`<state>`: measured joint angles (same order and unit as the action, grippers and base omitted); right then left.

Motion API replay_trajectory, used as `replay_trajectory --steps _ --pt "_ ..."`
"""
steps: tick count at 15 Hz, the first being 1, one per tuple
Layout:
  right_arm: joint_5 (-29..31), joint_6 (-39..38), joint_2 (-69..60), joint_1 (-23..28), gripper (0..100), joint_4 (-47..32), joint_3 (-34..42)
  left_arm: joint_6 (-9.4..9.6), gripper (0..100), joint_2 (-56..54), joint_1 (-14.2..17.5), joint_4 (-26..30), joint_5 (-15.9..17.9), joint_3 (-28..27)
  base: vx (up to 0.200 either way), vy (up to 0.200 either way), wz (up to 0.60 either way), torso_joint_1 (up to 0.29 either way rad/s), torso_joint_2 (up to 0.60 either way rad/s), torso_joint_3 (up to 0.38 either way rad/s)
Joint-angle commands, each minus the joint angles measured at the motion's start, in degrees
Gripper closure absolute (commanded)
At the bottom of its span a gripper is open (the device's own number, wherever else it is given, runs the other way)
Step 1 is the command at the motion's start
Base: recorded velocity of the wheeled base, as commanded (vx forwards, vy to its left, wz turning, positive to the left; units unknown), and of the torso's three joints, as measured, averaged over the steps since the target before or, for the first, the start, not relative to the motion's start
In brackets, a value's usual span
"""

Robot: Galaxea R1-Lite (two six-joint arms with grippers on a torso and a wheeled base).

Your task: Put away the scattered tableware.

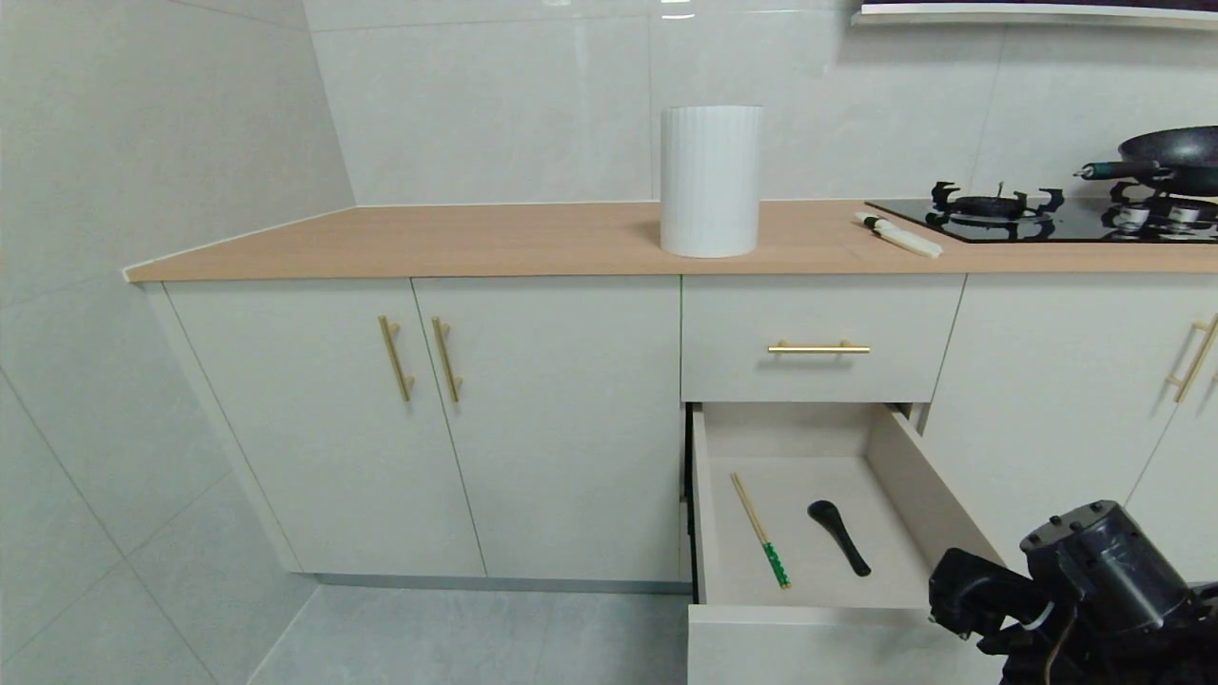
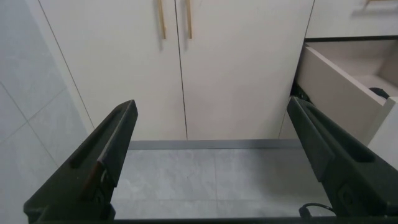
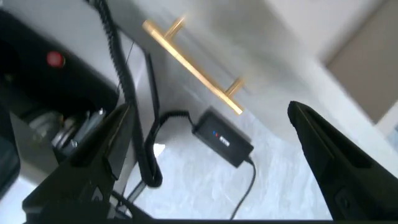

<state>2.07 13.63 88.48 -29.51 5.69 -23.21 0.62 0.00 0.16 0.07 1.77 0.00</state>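
- Tiled walls back your wooden worktop (image 1: 476,238), where a white ribbed canister (image 1: 711,181) and a pale utensil (image 1: 899,235) sit.
- The open drawer (image 1: 913,476) holds chopsticks (image 1: 759,529) and a black spoon (image 1: 839,536) — apart.
- Your left gripper (image 2: 211,155): fingers (image 2: 112,149) wide, empty, over the floor (image 2: 205,180).
- Your right gripper (image 3: 211,162): fingers (image 3: 329,155) wide — empty.

The left pincer (image 2: 210,106) hung before the cabinet doors (image 2: 242,62), its fingers (image 2: 112,149) wide apart and holding nothing. Two gold handles (image 2: 161,18) ran upright on the doors. Beside the doors a drawer (image 2: 339,78) stood pulled out over the grey floor (image 2: 211,174).
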Motion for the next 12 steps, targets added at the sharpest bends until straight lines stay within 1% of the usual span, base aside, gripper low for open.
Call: replay_trajectory --steps 1,4,6,12 --pt "-0.14 -0.01 2.93 -0.46 0 -0.95 -0.08 -0.01 0 0.00 0.02 0.01 -0.01 0.00 0.000 0.000 0.00 0.000 0.00 0.000" --pt "-0.14 -0.88 10.92 -0.46 0 -0.42 -1.57 -0.01 0 0.00 0.02 0.01 -0.01 0.00 0.000 0.000 0.00 0.000 0.00 0.000" --pt "0.30 -6.60 15.23 -0.46 0 -0.42 -4.04 -0.01 0 0.00 0.02 0.01 -0.01 0.00 0.000 0.000 0.00 0.000 0.00 0.000" --pt "1.18 -16.18 16.46 -0.19 0 -0.51 -9.22 -0.01 0 0.00 0.02 0.01 -0.01 0.00 0.000 0.000 0.00 0.000 0.00 0.000"
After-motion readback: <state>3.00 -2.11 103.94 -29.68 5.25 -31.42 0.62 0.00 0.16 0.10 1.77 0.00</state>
